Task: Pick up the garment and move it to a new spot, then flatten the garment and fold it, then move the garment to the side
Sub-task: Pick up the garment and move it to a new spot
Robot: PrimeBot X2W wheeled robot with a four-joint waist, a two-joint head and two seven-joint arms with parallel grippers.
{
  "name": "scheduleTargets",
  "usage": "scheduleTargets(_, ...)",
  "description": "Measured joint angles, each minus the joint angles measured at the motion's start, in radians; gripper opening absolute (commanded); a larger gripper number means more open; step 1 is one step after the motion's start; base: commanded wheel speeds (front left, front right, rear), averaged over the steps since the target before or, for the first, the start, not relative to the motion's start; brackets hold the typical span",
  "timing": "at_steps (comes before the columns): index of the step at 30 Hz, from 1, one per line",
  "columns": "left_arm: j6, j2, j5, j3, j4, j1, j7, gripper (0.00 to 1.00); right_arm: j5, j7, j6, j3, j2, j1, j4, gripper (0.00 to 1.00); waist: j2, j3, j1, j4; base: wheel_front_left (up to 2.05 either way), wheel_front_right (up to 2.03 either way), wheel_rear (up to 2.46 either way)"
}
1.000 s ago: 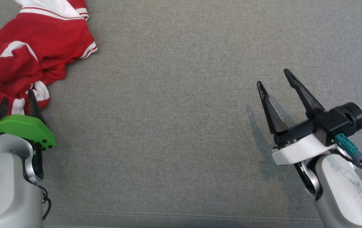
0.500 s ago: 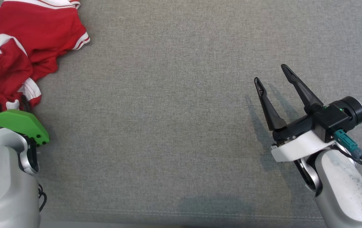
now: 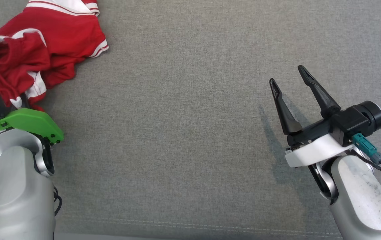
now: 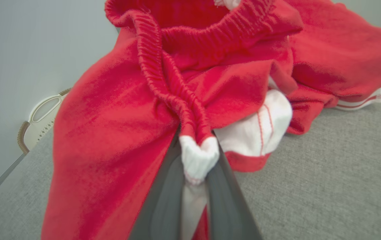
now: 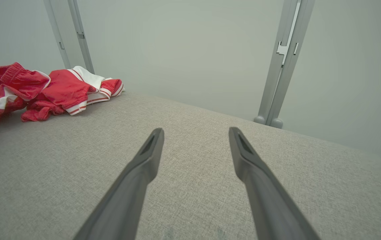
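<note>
The garment [image 3: 40, 43] is soft red cloth with a fleecy nap, trimmed in smooth white bands and thin red stripes. Its waistband [image 4: 163, 76] is a thick ribbed tube of gathered elastic. It lies crumpled at the far left of the table [image 3: 183, 133], which is covered in coarse grey woven fabric with a stitched seam along the near edge.

The left gripper [image 4: 197, 156] has its two dark tapered fingers clamped on a small white fold where the waistband ends. A curved green plastic cover [image 3: 27, 123] sits over that wrist.

The heap is too bunched to read its true length, but it seems to stretch from the left gripper away toward the far edge. One striped hem [image 3: 98, 50] points right toward the middle of the table.

The right gripper [image 3: 286, 75] hangs well apart from the cloth over bare grey fabric, its jaws spread wide with nothing between them. Behind the table stand a pale wall and grey metal posts [image 5: 282, 63].
</note>
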Motion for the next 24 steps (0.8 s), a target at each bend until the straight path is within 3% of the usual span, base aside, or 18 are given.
scheduleTargets(9,-0.053,-0.018,0.0,-0.065,-0.077,-0.005,-0.124,0.0,0.024,0.0,-0.008,-0.005,0.031,0.0,0.025,1.0,0.0,-0.08,0.0,0.011,0.0,0.0,0.0)
scheduleTargets(17,-0.135,-0.038,-0.002,-0.146,-0.153,0.0,-0.13,0.0,0.039,0.0,-0.016,-0.007,0.05,0.019,0.043,1.0,0.0,-0.165,0.0,-0.001,0.0,0.0,0.0)
scheduleTargets(24,-0.186,-0.042,-0.008,-0.233,-0.199,0.032,-0.128,0.0,0.061,0.0,-0.016,0.001,0.063,0.048,0.053,1.0,0.0,-0.211,-0.0001,-0.052,0.0,0.0,0.0)
